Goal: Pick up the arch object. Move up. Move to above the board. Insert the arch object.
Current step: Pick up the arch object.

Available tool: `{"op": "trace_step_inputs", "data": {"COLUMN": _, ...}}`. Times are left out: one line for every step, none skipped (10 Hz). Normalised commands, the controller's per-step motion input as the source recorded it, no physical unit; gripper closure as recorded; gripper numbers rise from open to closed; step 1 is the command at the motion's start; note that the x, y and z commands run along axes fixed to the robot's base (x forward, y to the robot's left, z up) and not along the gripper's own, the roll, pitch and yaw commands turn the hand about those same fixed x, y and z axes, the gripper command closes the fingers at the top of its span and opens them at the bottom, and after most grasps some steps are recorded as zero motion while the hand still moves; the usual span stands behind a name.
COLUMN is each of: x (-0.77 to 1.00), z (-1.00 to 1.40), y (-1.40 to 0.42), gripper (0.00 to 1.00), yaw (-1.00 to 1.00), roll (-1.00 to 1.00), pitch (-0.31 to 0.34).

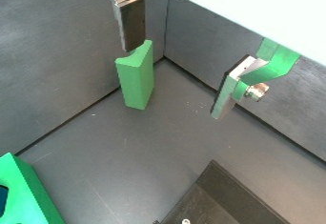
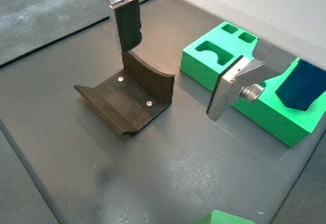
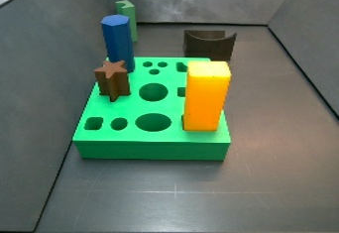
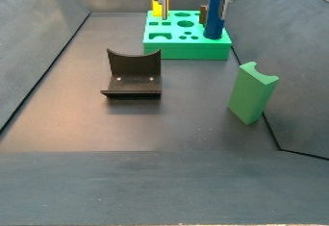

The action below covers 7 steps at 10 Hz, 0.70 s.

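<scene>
Standing free near the wall, arch object (image 4: 252, 91), open floor around; gripper (image 1: 178, 61) above, open, empty.

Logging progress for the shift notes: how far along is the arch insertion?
Nothing is done yet. The arch object stands on the floor by the wall, ungrasped. The gripper, open and empty, hovers near it. Picking, lifting, moving above the board and inserting all remain.
</scene>
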Motion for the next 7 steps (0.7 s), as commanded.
{"op": "trace_step_inputs", "data": {"x": -0.65, "z": -0.14, "y": 0.23, "gripper": 0.00, "yaw": 0.35, "roll": 0.00, "pitch": -0.196}}
{"op": "trace_step_inputs", "data": {"x": -0.07, "z": -0.24, "y": 0.31, "gripper": 0.00, "yaw": 0.90, "roll": 0.00, "pitch": 0.000}}
{"op": "trace_step_inputs", "data": {"x": -0.12, "z": -0.38, "y": 0.25, "gripper": 0.00, "yaw": 0.93, "roll": 0.03, "pitch": -0.059}}
{"op": "trace_step_inputs", "data": {"x": -0.16, "z": -0.41, "y": 0.18, "gripper": 0.00, "yaw": 0.92, "roll": 0.09, "pitch": -0.080}}
{"op": "trace_step_inputs", "data": {"x": -0.13, "z": -0.40, "y": 0.11, "gripper": 0.00, "yaw": 0.95, "roll": 0.11, "pitch": -0.081}}
{"op": "trace_step_inputs", "data": {"x": -0.47, "z": -0.39, "y": 0.15, "gripper": 0.00, "yaw": 0.67, "roll": 0.17, "pitch": -0.096}}
{"op": "trace_step_inputs", "data": {"x": -0.74, "z": -0.35, "y": 0.27, "gripper": 0.00, "yaw": 0.38, "roll": 0.18, "pitch": -0.087}}
